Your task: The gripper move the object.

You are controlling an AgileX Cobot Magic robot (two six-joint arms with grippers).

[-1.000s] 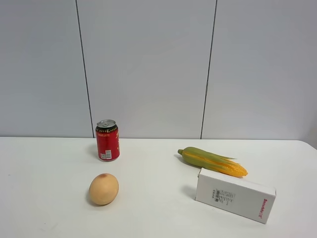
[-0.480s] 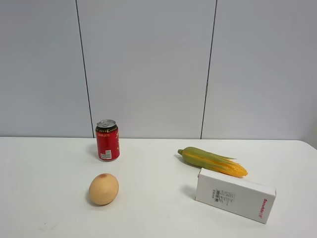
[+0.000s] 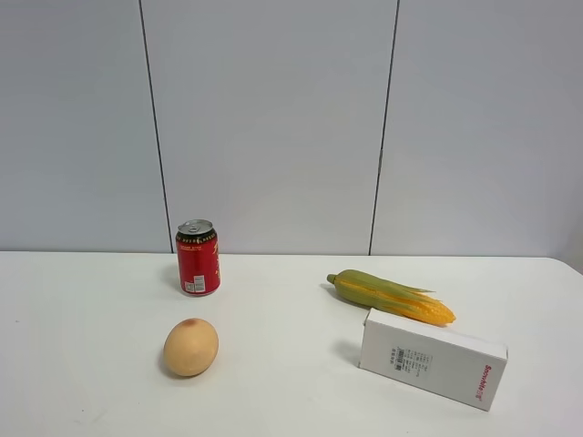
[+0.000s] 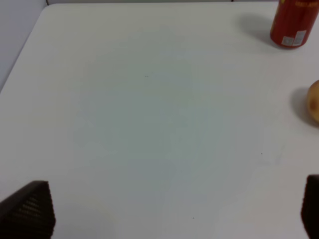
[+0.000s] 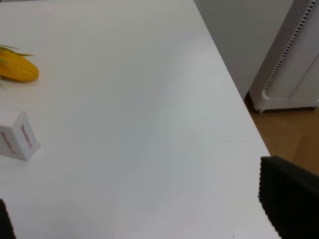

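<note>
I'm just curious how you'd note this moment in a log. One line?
stage: not started | corn: on table beside white box, untouched | left gripper: jaws open, empty | right gripper: jaws open, empty

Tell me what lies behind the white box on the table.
Behind the white box lies the ear of corn, yellow tip toward the right, green husk toward the left. The box's top edge overlaps the corn's lower side in the high view, so whether they touch cannot be told.
</note>
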